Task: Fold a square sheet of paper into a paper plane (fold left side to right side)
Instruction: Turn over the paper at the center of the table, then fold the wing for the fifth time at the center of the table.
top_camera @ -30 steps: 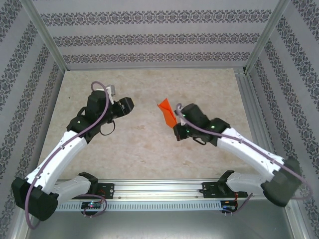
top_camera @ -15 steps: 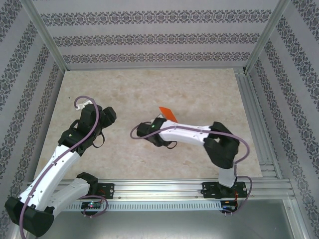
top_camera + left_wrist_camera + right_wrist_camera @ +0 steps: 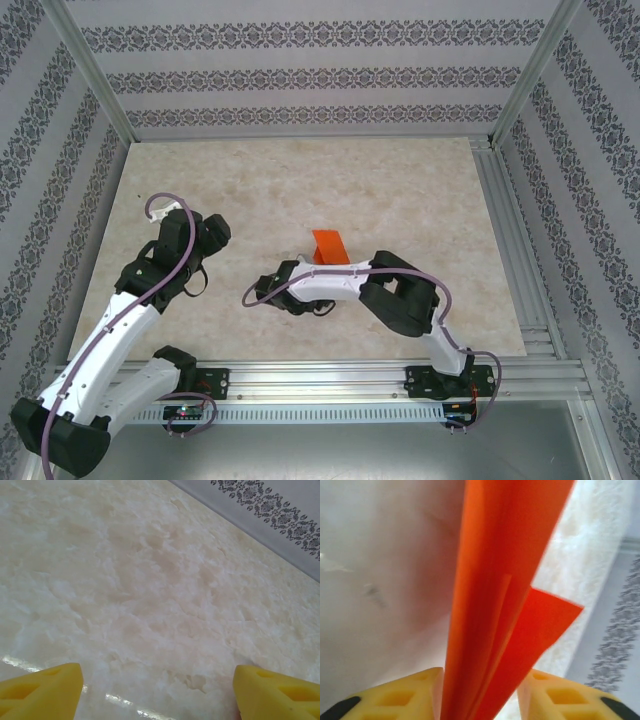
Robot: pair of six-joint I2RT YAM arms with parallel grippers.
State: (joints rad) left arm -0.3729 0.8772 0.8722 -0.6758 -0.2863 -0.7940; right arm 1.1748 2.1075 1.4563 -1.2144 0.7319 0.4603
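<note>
Differs from half a second back at right arm: folds in tighter on itself, swings wrist further left, brings orange sheet down toward the bases. Left arm near enough same pose.

Table: pale marbled top, patterned walls round it. Both arms reaching in from near edge, tips well apart.

Right gripper: opening around the orange sheet, yellow fingers releasing a stack of layers at its lower end. Already folded narrow. Stands edge-on from between the fingers, one flap splaying off to the side. From above: near table centre, just beyond the right forearm. Can't tell whether touching the table.

Left gripper: spread wide, holding nothing, facing bare tabletop, well apart from the sheet.

Risks, as judged:
- Pinch opening around loose layers. Likely to shear against each other on any fast swing, hence an off-line next crease.
- Probably meets table flap-first on set-down; could buckle there or pick up a stray crease.
- Right arm bunched up tight, so little room for a clean flattening stroke.
- No support from left side. Risks springing open or drifting off square if let go above the surface.
</note>
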